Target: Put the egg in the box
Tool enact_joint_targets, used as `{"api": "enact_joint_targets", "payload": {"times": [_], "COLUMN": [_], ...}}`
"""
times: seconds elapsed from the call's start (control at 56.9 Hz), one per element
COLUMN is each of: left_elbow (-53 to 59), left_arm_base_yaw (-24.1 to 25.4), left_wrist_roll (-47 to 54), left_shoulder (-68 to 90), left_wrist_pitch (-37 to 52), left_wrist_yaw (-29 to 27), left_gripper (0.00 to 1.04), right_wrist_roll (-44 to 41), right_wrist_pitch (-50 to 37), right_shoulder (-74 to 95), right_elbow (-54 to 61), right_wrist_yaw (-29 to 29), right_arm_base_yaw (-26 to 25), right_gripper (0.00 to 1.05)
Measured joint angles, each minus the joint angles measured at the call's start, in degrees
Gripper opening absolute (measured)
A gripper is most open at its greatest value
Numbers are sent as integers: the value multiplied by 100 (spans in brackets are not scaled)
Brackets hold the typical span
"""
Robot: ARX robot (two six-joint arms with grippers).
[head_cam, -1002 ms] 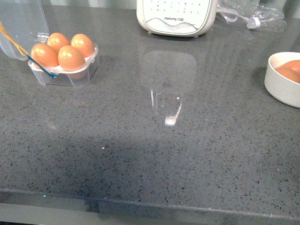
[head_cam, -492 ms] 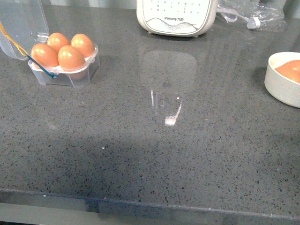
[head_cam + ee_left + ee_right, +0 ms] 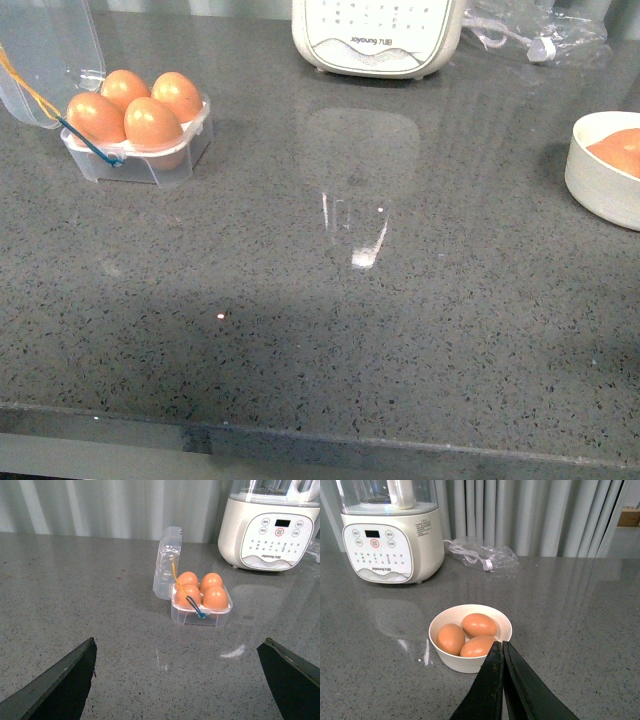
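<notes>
my left claw [image 3: 178, 642] gapes wide, holding nothing, and looks at the box [image 3: 200, 615] on the counter [image 3: 75, 605]. its lid stands open and each of its four cells holds an egg [image 3: 215, 598]. my right claw [image 3: 501, 647] is pinched together, empty, close by a white bowl [image 3: 447, 660] with three other eggs [image 3: 479, 625] lying in it, well apart from the box.

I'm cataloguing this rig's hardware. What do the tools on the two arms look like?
Only the wrist views show them. The left tool has two matte black, wedge-shaped fingers that taper toward their tips. The right tool has matching black fingers, slim and pointed. No cables, markings or arm links are visible.
</notes>
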State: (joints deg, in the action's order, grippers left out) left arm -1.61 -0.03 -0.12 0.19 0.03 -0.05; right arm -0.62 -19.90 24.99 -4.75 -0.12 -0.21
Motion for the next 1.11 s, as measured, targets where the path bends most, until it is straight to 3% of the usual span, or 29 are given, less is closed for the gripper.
{"api": "enact_joint_targets", "payload": {"times": [0.773,0.896,1.107], "left_elbow": [0,0,0], "left_arm_base_yaw": [2,2,2], "left_wrist_roll": [0,0,0], "left_shoulder": [0,-2,2], "left_wrist_pitch": [0,0,0], "left_wrist_yaw": [0,2,2], "left_gripper": [98,98,98], "right_wrist_roll": [2,0,2], "right_wrist_pitch": [949,1858,1987], "right_shoulder": [-1482,-2170,-2472], "right_elbow": [444,439,439], "right_wrist_yaw": [7,4,7], "right_arm_base_yaw": [0,4,4], "right_gripper": [3,3,3]}}
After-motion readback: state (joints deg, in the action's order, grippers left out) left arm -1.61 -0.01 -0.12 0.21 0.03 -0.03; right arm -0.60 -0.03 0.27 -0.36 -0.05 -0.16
